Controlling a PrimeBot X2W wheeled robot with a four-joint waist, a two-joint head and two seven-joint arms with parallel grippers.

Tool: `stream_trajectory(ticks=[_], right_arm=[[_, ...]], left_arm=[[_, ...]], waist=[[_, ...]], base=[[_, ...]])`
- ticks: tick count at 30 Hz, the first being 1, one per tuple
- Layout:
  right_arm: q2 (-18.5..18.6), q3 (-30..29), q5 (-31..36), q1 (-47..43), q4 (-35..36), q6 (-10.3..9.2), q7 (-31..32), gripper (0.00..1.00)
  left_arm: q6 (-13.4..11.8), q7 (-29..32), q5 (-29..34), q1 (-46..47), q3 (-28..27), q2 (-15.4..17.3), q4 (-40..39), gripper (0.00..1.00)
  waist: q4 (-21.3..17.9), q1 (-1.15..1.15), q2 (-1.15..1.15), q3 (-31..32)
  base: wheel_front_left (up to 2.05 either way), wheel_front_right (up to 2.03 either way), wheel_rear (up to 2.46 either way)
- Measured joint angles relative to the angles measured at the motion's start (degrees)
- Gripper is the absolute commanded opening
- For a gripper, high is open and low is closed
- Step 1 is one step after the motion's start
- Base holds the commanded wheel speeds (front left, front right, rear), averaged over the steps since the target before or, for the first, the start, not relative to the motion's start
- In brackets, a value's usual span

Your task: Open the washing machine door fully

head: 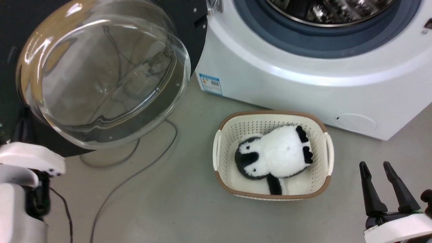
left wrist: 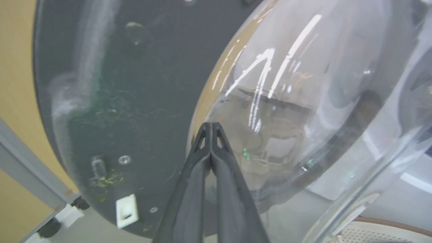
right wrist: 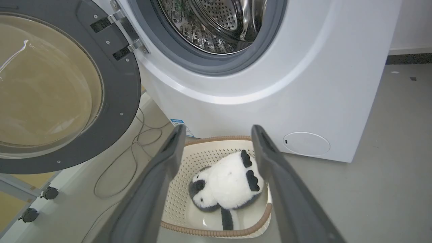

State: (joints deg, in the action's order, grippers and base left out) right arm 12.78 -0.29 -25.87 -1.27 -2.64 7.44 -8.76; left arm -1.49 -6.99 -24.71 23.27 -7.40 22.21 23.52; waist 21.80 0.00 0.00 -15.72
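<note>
The washing machine door (head: pixel 101 74) is swung wide to the left, its bulging glass bowl facing me and its black ring (right wrist: pixel 118 84) hanging on hinges at the white washing machine (head: pixel 303 67). The steel drum (right wrist: pixel 216 23) stands exposed inside its grey gasket. My left gripper (left wrist: pixel 211 125) is shut with nothing between its fingers, tips pressed against the edge of the door's glass bowl (left wrist: pixel 303 101). The left arm's pale forearm (head: pixel 20 189) shows in the head view. My right gripper (head: pixel 375 166) hangs open at the lower right, empty, clear of the machine.
A cream basket (head: pixel 322 158) with a plush penguin (head: pixel 273 157) in it sits on the grey floor in front of the machine. Grey cables (head: pixel 135 168) loop on the floor below the door. A caster-wheeled stand (right wrist: pixel 49 193) stands behind the door.
</note>
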Motion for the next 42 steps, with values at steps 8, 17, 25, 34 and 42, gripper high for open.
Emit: stream_trajectory(ticks=[8,17,25,34,42], right_arm=[[-0.5,0.7,0.2,0.1,0.3,0.00,-4.1,1.00],[-1.3,-1.2,4.1,-0.2,4.0,0.00,-5.8,1.00],[-3.3,-1.6,9.7,-1.0,8.1,0.01,-6.0,1.00],[-5.3,-1.1,11.9,-3.4,9.0,0.01,-6.0,1.00],[-5.6,-0.5,12.4,-4.4,9.0,0.01,-6.0,1.00]], left_arm=[[0.6,-1.4,1.5,-7.2,4.7,-3.7,-9.0,0.00],[0.6,-2.8,3.4,-14.5,10.1,-7.5,-19.7,0.00],[0.1,-5.3,8.3,-19.6,15.0,-8.9,-24.3,0.00],[-2.2,-6.9,10.5,-23.3,17.5,-11.4,-23.7,0.23],[-2.9,-7.4,11.5,-25.7,17.8,-12.6,-22.3,1.00]], waist=[[-2.4,0.00,0.00,5.2],[-6.9,0.00,0.00,9.8],[-11.4,0.00,0.00,11.9],[-15.6,0.00,0.00,13.3],[-18.2,-0.01,0.00,13.8]], base=[[0.00,0.00,0.00],[0.00,0.00,0.00],[0.00,0.00,0.00],[0.00,0.00,0.00],[0.00,0.00,0.00]])
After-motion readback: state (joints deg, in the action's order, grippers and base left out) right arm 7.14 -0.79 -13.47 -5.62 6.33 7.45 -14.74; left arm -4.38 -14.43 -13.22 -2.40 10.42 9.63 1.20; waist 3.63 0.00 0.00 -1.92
